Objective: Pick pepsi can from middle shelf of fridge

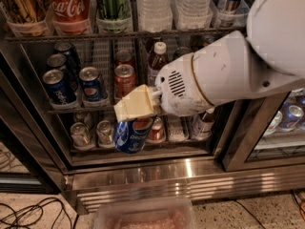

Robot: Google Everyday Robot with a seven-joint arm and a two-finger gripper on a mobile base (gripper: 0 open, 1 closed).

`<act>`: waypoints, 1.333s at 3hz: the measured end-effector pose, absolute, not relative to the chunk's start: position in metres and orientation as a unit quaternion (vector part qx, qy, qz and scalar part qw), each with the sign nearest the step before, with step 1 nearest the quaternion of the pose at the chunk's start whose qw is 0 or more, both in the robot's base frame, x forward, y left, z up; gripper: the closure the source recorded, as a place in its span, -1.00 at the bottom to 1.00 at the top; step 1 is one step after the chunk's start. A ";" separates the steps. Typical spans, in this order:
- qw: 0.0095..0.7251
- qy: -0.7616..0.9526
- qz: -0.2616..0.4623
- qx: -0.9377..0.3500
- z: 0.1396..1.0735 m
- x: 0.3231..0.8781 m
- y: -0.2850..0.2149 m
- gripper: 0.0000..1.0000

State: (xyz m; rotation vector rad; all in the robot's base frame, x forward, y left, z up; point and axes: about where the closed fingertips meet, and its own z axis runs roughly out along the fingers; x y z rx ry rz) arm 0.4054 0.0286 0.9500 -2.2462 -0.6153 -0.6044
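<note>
My gripper [131, 114], with cream-coloured fingers [135, 104], is shut on a blue pepsi can [132, 135]. The can hangs tilted below the fingers, out in front of the fridge's lower shelf. The big white arm [224, 70] reaches in from the right and hides the right half of the middle shelf [81, 109]. On that wire rack stand more pepsi cans [58, 87] in the left lanes, another pepsi can [92, 83] beside them, and red cans [125, 78]. The fridge's shiny steel base strip [190, 171] runs below.
The top shelf holds Coca-Cola cans [67, 7], a green bottle [112, 4] and water bottles [155, 6]. Cans [81, 133] stand on the bottom shelf. A clear plastic bin [143, 214] sits on the floor in front. Cables [28, 213] lie at the lower left. A second compartment [286, 123] lies to the right.
</note>
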 end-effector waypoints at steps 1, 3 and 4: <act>0.371 -0.246 -0.232 -0.865 0.945 0.403 0.013 1.00; 0.346 -0.269 -0.224 -0.870 0.932 0.397 -0.008 1.00; 0.330 -0.280 -0.228 -0.872 0.915 0.413 -0.015 1.00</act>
